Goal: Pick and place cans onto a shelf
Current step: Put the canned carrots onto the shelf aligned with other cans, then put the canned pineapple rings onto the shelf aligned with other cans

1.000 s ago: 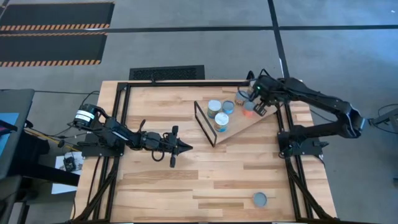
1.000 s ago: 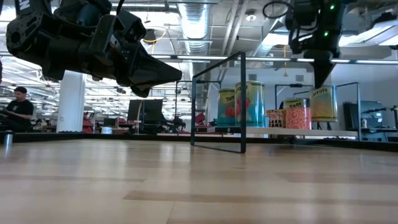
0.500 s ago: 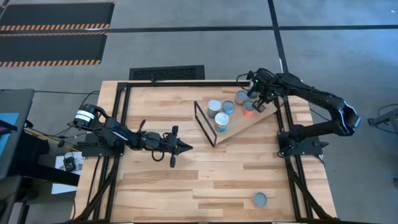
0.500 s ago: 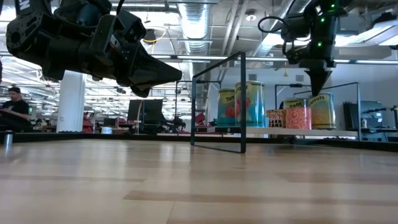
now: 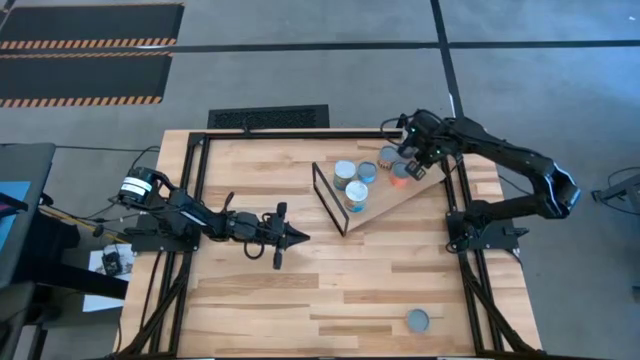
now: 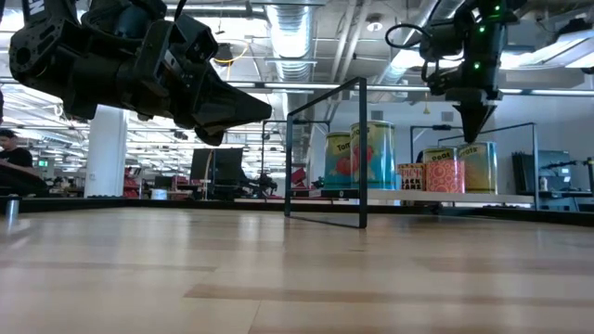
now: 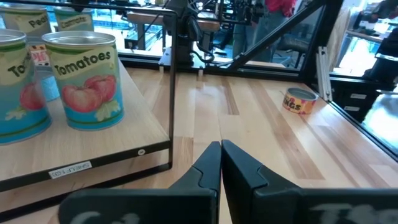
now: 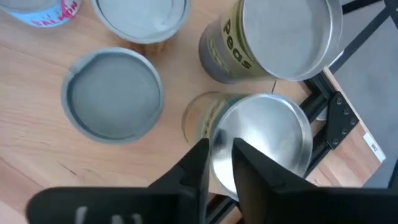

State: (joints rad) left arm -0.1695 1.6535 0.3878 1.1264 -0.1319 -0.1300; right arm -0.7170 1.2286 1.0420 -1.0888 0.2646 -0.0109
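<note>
Legible on shelf (image 5: 385,205): "Tomatoes" can (image 7: 84,78), "Peas" can (image 8: 273,43). Lone can (image 5: 417,320) well apart from shelf, label unreadable. Right gripper (image 8: 217,163) above shelf's cans, nearly closed, empty. Left gripper (image 7: 220,163) beside shelf, clenched, empty.

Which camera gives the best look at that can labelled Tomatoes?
The left wrist view: the Tomatoes can fills the frame, its label readable. The low view shows it small behind the wire frame; the high view shows only its silver top.
</note>
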